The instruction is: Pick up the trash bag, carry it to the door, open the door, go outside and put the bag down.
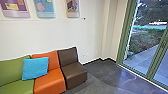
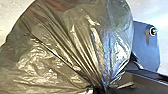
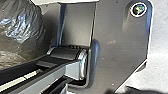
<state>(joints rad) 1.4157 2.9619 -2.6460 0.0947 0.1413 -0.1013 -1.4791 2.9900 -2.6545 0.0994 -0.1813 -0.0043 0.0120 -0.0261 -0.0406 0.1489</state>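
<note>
The left wrist view gives a close look at the trash bag (image 2: 75,45), thin, glossy, translucent plastic whose long pleats run together into a tight neck; the left gripper (image 2: 98,89) is closed on that neck. The right wrist view also catches the bag's crinkled, shiny side. Whether the right gripper is open or closed, one cannot tell.

The head view gives the room: three smooth, armless seats side by side, one green (image 1: 12,71), one orange (image 1: 48,80), one brown (image 1: 72,71), with one square blue cushion (image 1: 35,68) leaning across the green and orange backs. Three posters (image 1: 45,8) hang on the plain pale wall (image 1: 87,35). Past the dark, glossy floor (image 1: 107,71) stands green-framed glass (image 1: 141,60), with shrubs (image 1: 141,41) and a paved path (image 1: 145,56) outside.
</note>
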